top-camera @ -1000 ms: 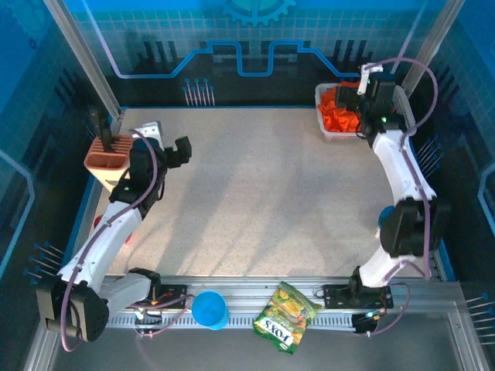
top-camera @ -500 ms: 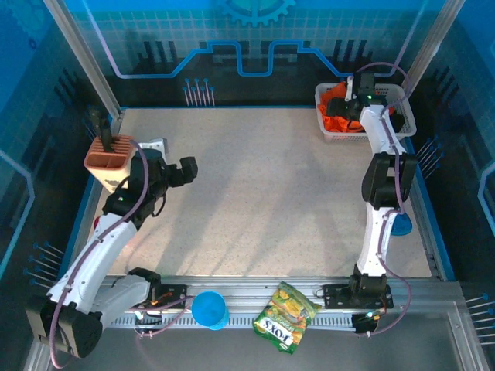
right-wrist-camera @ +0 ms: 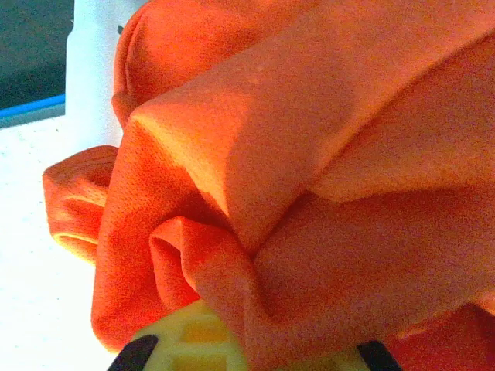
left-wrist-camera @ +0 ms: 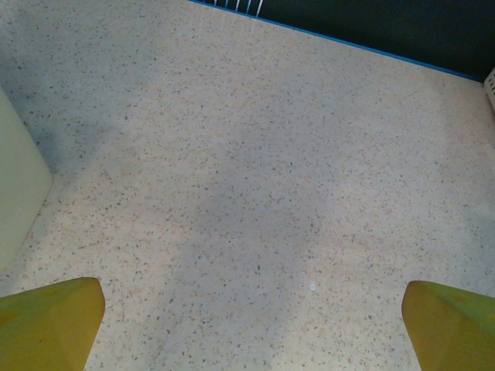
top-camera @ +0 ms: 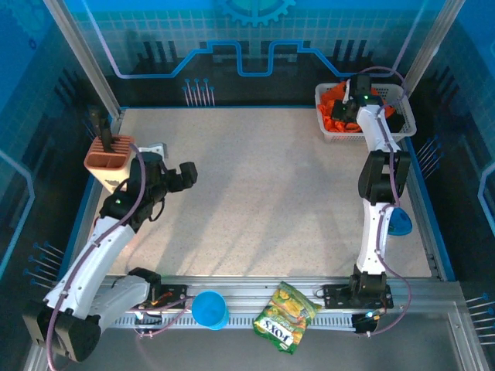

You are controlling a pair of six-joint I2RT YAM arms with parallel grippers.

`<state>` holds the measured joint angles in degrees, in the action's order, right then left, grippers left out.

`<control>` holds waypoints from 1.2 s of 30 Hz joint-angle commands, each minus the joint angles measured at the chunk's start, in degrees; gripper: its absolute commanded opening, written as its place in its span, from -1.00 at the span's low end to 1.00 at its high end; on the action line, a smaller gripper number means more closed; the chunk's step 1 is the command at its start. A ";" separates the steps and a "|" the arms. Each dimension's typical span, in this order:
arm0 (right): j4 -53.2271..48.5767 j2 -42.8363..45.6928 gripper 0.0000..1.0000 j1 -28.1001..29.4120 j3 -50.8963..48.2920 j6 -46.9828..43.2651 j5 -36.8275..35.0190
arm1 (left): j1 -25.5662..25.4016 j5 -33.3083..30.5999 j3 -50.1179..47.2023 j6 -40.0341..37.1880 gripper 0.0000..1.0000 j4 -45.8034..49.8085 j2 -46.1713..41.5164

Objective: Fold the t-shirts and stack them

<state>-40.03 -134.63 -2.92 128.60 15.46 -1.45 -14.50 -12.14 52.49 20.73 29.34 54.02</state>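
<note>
1. While bunched with no clear long axis, the orange t-shirt (right-wrist-camera: 309, 154) lies in a white basket (top-camera: 344, 136) at the far right of the tabletop (top-camera: 255, 193).
2. Its folds are pinched between the closed right fingers (right-wrist-camera: 193, 340).
3. Over bare tabletop, the left fingers (left-wrist-camera: 46, 325) gape wide.

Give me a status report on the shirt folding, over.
Left claw open above the table. Right claw shut on orange t-shirt in the white basket, far right. Nothing folded yet. Snack bag on near rail, out of the way.
</note>
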 commanded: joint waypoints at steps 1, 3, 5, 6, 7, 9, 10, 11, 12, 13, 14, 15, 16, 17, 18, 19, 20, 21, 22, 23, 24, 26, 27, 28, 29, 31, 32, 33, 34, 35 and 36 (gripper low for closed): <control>0.74 8.07 -1.00 0.06 1.01 0.27 3.25 | -0.43 0.19 2.93 2.01 0.99 2.92 -0.67; 1.60 12.64 -1.00 0.49 0.20 -0.61 4.03 | -0.44 0.19 4.01 2.47 0.98 4.03 -0.37; 2.44 17.54 -1.00 1.06 -0.33 -1.71 5.56 | -0.44 -0.64 5.72 3.29 0.98 6.01 0.32; 2.59 19.47 -1.00 1.36 -0.36 -2.13 6.47 | -0.44 -0.96 6.41 3.73 0.98 7.05 0.75; 2.59 21.49 -1.00 1.66 -0.26 -2.48 7.90 | -0.44 -1.13 7.24 4.11 0.98 8.01 1.20; 2.59 24.81 -1.00 2.32 -0.10 -2.89 11.40 | -0.44 -0.73 8.51 4.83 0.98 9.00 1.83; 2.52 26.31 -1.00 2.70 -0.01 -3.03 13.43 | -0.44 -0.32 8.95 5.22 0.98 9.31 2.01; 2.34 27.75 -1.00 3.15 -0.08 -3.07 15.96 | -0.51 0.13 9.35 5.57 0.98 9.61 2.13; 2.12 28.89 -1.00 3.55 -0.25 -3.03 17.94 | -0.51 0.48 9.75 5.87 0.98 9.84 2.22; 1.91 30.18 -1.00 4.23 -0.62 -2.91 19.83 | -0.52 0.83 10.07 6.23 0.97 10.19 2.31; 1.84 31.55 -1.00 5.09 -1.43 -2.69 21.35 | -0.53 1.08 10.58 6.55 0.96 10.55 2.38; 2.08 32.86 -1.00 5.97 -2.70 -2.48 22.46 | -0.53 1.30 10.99 6.69 0.95 10.85 2.50; 2.68 34.53 -1.00 7.12 -4.65 -2.22 23.18 | -0.53 1.63 11.50 6.73 0.94 11.28 2.58; 3.57 36.38 -1.00 8.45 -7.25 -1.98 23.46 | -0.57 1.92 12.09 6.72 0.93 11.73 2.75; 4.52 37.97 -1.00 9.74 -9.63 -1.80 23.51 | -0.57 2.12 12.59 6.67 0.92 12.26 2.89; 5.80 40.00 -1.00 11.38 -13.22 -1.48 23.49 | -0.53 2.40 13.20 6.58 0.91 12.86 3.02; 7.37 41.91 -1.00 13.07 -16.98 -0.80 23.21 | -0.55 2.71 13.87 6.43 0.89 13.50 3.19; 9.06 43.67 -1.00 14.53 -20.43 -0.10 23.25 | -0.66 3.03 14.43 6.41 0.87 14.05 3.36; 10.94 45.42 -1.00 16.28 -24.61 0.90 22.98 | -0.62 3.26 15.07 6.26 0.85 14.95 3.61; 12.78 47.03 -1.00 18.00 -28.63 2.02 22.54 | -0.66 3.63 15.71 6.21 0.83 15.73 3.85; 14.24 48.16 -1.00 19.25 -32.15 3.09 22.19 | -0.70 3.93 16.24 6.23 0.82 16.42 4.10; 17.09 49.96 -1.00 22.37 -39.32 5.43 20.67 | -0.87 4.55 17.36 6.23 0.81 17.96 4.72; 18.05 50.48 -1.00 23.82 -42.49 6.39 19.49 | -1.03 4.87 17.95 6.38 0.81 18.81 5.16; 18.48 50.60 -1.00 25.16 -45.80 7.22 17.97 | -1.27 5.36 18.36 6.36 0.83 19.46 5.59; 18.50 50.49 -1.00 26.34 -48.50 7.92 16.08 | -1.55 5.91 18.61 6.35 0.87 19.99 6.02; 18.74 49.25 -1.00 27.45 -53.33 8.92 13.00 | -2.55 6.58 18.80 6.16 0.95 20.75 7.01; 18.63 48.13 -0.79 27.61 -55.25 9.45 11.21 | -3.22 6.60 18.83 6.01 0.98 21.05 7.71; 18.31 46.97 -0.46 27.47 -56.51 9.70 9.85 | -3.99 6.53 18.72 5.91 0.98 21.31 8.49; 17.60 45.60 -0.10 27.28 -57.40 9.55 8.20 | -4.86 6.34 18.71 5.77 0.98 21.58 9.58; 16.56 44.52 0.18 27.01 -57.85 9.43 6.55 | -5.65 6.17 18.77 5.72 0.98 21.79 10.90; 15.62 43.77 0.30 26.87 -58.15 9.20 5.20 | -6.48 5.96 18.77 5.83 0.98 22.06 12.18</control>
<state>-24.84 -88.95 24.60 71.61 23.35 10.37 -19.29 -7.57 70.00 26.94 48.38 63.51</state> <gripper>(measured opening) 0.540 0.990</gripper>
